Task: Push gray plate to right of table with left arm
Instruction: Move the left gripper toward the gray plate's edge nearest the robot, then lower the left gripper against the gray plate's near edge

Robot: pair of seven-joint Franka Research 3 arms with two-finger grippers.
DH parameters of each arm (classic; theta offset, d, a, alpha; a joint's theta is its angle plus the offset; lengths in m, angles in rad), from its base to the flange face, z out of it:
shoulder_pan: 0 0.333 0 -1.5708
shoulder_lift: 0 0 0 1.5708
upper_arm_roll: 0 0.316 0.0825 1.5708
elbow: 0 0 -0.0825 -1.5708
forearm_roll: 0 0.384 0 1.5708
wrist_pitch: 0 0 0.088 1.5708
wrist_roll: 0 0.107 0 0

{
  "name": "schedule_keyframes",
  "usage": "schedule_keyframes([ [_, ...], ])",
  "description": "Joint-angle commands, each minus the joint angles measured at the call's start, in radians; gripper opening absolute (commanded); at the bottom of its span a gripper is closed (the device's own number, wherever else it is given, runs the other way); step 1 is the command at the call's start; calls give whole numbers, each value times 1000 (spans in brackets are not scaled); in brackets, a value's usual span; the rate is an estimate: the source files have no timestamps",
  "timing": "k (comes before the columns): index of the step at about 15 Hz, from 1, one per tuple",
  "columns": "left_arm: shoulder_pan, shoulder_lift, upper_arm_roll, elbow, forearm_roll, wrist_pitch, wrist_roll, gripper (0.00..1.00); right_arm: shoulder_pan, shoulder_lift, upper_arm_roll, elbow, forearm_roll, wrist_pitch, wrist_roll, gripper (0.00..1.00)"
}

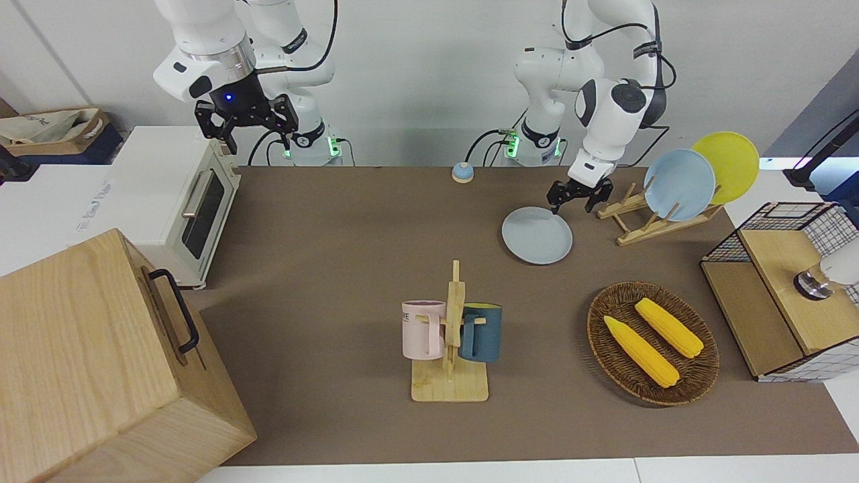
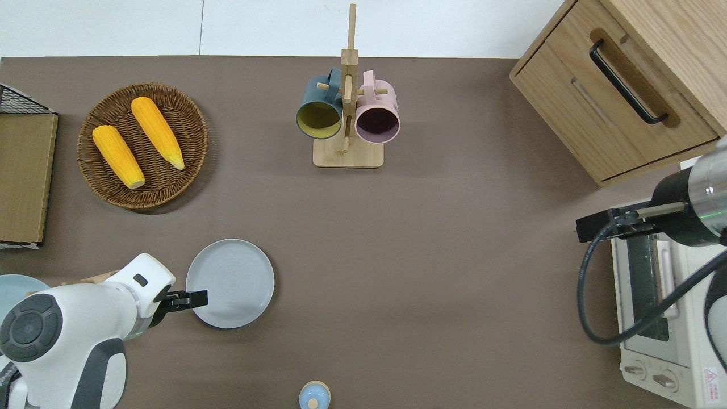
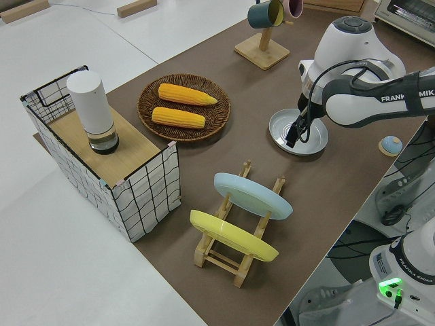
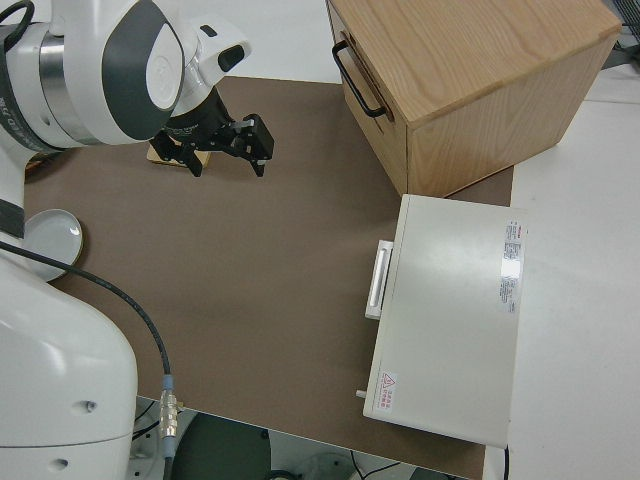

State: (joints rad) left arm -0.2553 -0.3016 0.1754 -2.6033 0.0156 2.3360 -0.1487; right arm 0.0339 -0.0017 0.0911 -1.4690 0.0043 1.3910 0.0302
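Observation:
The gray plate [image 1: 537,236] lies flat on the brown table [image 1: 349,268], between the plate rack and the table's middle; it also shows in the overhead view [image 2: 233,281] and the left side view [image 3: 314,138]. My left gripper [image 1: 572,201] is open and low at the plate's rim, on the side toward the left arm's end of the table, as the overhead view [image 2: 194,297] shows. I cannot tell whether it touches the rim. My right arm is parked, its gripper [image 1: 258,141] open with a blue light.
A wooden rack [image 1: 637,221] holds a sky-blue plate [image 1: 679,184] and a yellow plate [image 1: 728,164]. A wicker basket [image 1: 607,339] holds two corn cobs. A mug rack [image 1: 451,335], a small bell [image 1: 462,172], a toaster oven [image 1: 181,201] and a wooden cabinet [image 1: 100,362] stand around.

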Motion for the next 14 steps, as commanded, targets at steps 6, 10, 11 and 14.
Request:
schedule_keyframes([
  [6, 7, 134, 1, -32, 27, 186, -25, 991, -11, -8, 6, -1, 8, -12, -3, 983],
  [10, 8, 151, 1, -32, 27, 195, -25, 964, -11, -8, 6, 1, 8, -12, -3, 983],
  [11, 7, 153, 1, -32, 27, 197, -25, 925, -11, -8, 6, 1, 8, -12, -3, 983],
  [14, 7, 153, 7, -32, 27, 197, -22, 512, -11, -8, 6, 1, 8, -12, -3, 983],
])
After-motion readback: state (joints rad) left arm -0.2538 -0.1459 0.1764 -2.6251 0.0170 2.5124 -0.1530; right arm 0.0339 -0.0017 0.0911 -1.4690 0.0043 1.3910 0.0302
